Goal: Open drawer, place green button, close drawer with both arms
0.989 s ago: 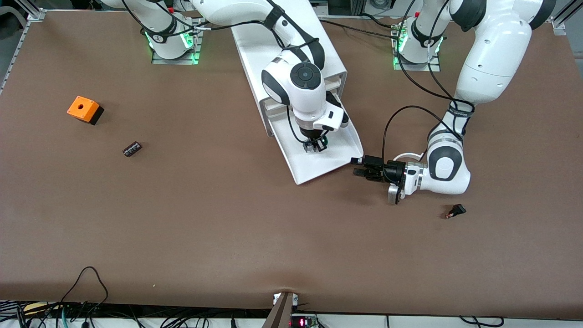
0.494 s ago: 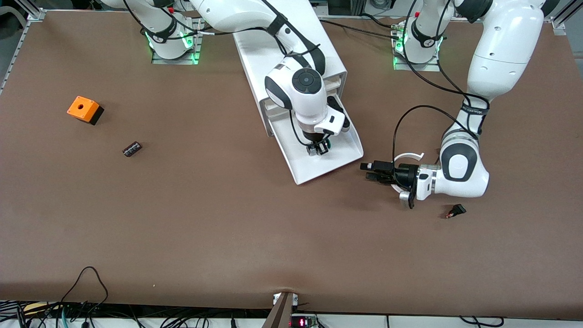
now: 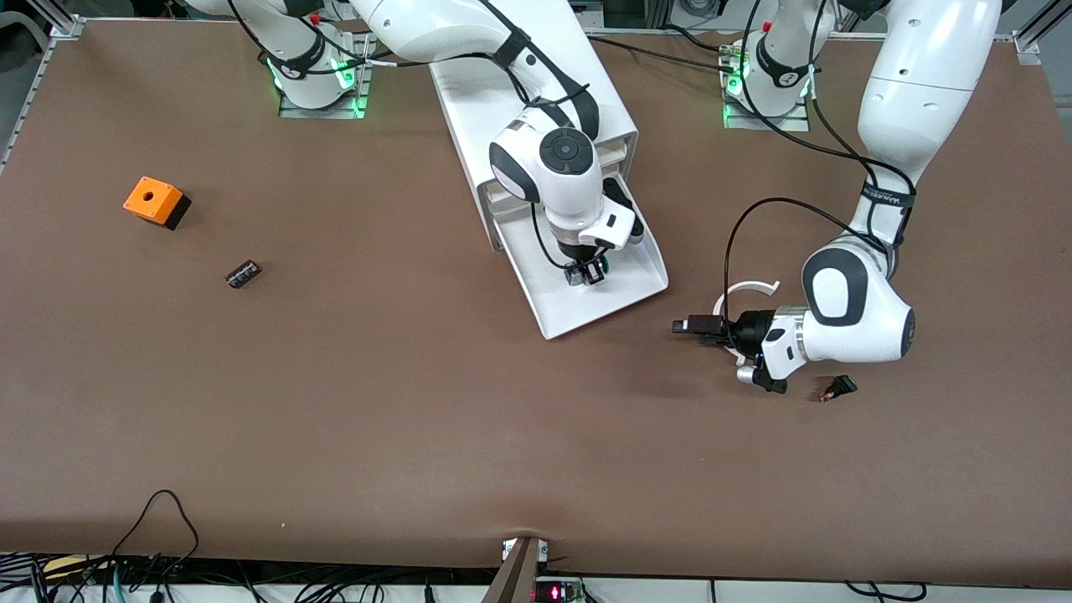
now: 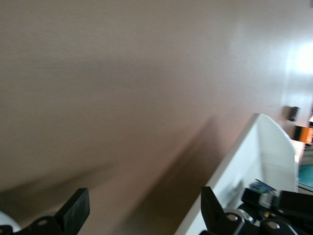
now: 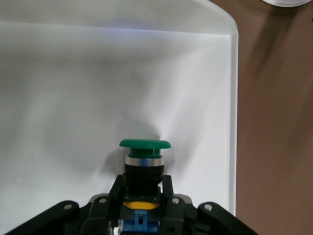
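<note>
The drawer (image 3: 586, 306), a shallow white tray, is pulled out of the bottom of the white cabinet (image 3: 456, 109). My right gripper (image 3: 584, 273) is low over the tray and shut on the button (image 3: 597, 269). In the right wrist view its fingers (image 5: 117, 188) clamp the black body, with the green cap (image 5: 145, 144) pointing at the tray floor (image 5: 73, 98). I cannot tell whether the cap touches it. My left gripper (image 3: 685, 325) is open and empty, low over the table just off the drawer's front corner at the left arm's end. The left wrist view shows its spread fingers (image 4: 73, 210) and the tray wall (image 4: 264, 147).
An orange box with a hole (image 3: 153, 200) and a small dark part (image 3: 243, 274) lie toward the right arm's end. A small black part with a red tip (image 3: 838, 389) lies by the left arm's wrist. A white curved piece (image 3: 745, 288) shows beside that wrist.
My left gripper has drawn back from the drawer's front corner toward the left arm's end and turned. My right gripper has shifted slightly over the tray, still holding the button.
</note>
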Available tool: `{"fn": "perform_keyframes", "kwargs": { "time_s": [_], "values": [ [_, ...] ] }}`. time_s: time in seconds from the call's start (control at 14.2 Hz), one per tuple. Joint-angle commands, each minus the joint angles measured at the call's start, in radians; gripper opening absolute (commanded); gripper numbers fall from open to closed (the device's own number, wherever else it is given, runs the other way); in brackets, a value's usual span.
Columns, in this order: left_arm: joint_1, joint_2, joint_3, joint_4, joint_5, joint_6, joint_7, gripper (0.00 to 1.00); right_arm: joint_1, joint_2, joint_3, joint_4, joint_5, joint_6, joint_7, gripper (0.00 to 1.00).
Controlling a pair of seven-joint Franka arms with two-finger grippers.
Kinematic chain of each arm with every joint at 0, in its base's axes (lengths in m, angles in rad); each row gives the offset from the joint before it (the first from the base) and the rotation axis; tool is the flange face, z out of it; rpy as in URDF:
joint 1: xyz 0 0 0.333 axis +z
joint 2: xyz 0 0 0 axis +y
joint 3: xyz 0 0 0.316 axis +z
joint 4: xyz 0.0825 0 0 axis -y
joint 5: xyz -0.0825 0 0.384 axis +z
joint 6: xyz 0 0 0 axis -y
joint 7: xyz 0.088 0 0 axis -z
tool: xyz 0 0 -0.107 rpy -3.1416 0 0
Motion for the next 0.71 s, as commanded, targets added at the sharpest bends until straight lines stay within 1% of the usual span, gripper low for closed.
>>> {"fn": "perform_keyframes", "kwargs": {
  "time_s": [0.0,0.07,0.14,0.21,0.28,0.35,0.42,0.57,0.64],
  "values": [
    [-0.018,-0.027,-0.002,-0.005,0.139,0.057,-0.162,1.00,0.003,-0.004,0.006,0.004,-0.025,0.002,0.029,0.43],
    [-0.026,-0.035,-0.002,-0.005,0.202,0.065,-0.233,1.00,0.003,-0.004,0.008,0.004,-0.025,0.002,0.029,0.43],
    [-0.040,-0.042,-0.005,-0.002,0.255,0.067,-0.325,1.00,0.005,-0.004,0.008,0.004,-0.025,0.002,0.029,0.47],
    [-0.058,-0.059,-0.005,0.007,0.292,0.067,-0.415,1.00,0.003,-0.004,0.008,0.004,-0.025,0.002,0.029,0.49],
    [-0.075,-0.070,-0.005,0.008,0.340,0.067,-0.507,1.00,0.005,-0.007,0.006,0.004,-0.026,0.002,0.029,0.67],
    [-0.090,-0.076,-0.005,0.011,0.394,0.067,-0.582,1.00,0.005,-0.010,0.006,0.002,-0.026,0.001,0.029,0.94],
    [-0.104,-0.078,-0.006,0.016,0.447,0.067,-0.667,1.00,0.007,-0.017,0.005,0.004,-0.026,-0.001,0.028,1.00],
    [-0.130,-0.081,-0.006,0.019,0.548,0.067,-0.842,1.00,0.010,-0.043,-0.009,0.005,-0.014,-0.009,0.028,1.00],
    [-0.143,-0.082,-0.009,0.021,0.599,0.067,-0.912,1.00,0.008,-0.056,-0.032,0.008,-0.009,-0.038,0.028,1.00]
  ]
}}
